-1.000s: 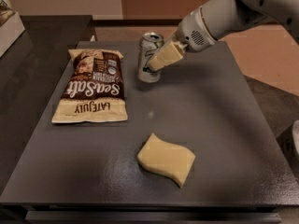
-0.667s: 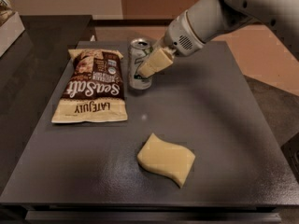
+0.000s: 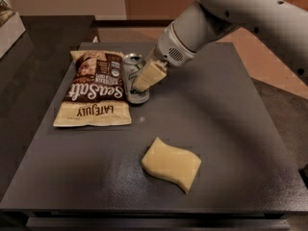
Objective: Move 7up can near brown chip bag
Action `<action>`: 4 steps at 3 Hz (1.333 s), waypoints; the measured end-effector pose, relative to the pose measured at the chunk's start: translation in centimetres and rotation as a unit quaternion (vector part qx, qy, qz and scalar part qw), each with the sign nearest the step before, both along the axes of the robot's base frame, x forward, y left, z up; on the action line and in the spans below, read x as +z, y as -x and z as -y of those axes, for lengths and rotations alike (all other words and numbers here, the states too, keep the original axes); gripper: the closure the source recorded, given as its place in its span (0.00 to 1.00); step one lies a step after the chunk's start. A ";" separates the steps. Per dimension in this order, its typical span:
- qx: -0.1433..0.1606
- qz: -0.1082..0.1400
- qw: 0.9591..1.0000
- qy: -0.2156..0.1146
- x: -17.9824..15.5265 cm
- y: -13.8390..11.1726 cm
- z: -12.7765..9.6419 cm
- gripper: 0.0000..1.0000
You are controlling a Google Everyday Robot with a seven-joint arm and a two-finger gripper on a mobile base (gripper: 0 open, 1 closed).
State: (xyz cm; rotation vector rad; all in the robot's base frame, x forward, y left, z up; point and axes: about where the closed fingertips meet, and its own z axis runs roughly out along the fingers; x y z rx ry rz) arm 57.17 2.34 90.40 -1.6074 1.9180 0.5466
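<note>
Dark tabletop (image 3: 231, 129): the gripper (image 3: 140, 80), fingers (image 3: 148, 76) opening at the upright 7up can (image 3: 129, 72), has it right beside the brown chip bag (image 3: 96, 88); placement looks nearly complete, with withdrawal apparently next.

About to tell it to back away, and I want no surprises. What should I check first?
1. Can beside bag: ok, it stands at the bag's right edge.
2. Can upright: ok.
3. Can's base flat on table: cannot tell.
4. Gripper shut on can: no, it is opening; one finger lies across its front.
5. Sponge out of the way: ok, apart from the can, toward the table's front.
</note>
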 end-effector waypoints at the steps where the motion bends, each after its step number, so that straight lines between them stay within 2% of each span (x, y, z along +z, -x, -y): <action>1: -0.008 0.000 1.000 0.009 -1.1 0.0 0.0 0.53; 3: -0.004 -0.001 1.000 0.010 -1.2 0.1 -0.3 0.06; 4: -0.003 -0.002 1.000 0.010 -1.3 0.2 -0.4 0.00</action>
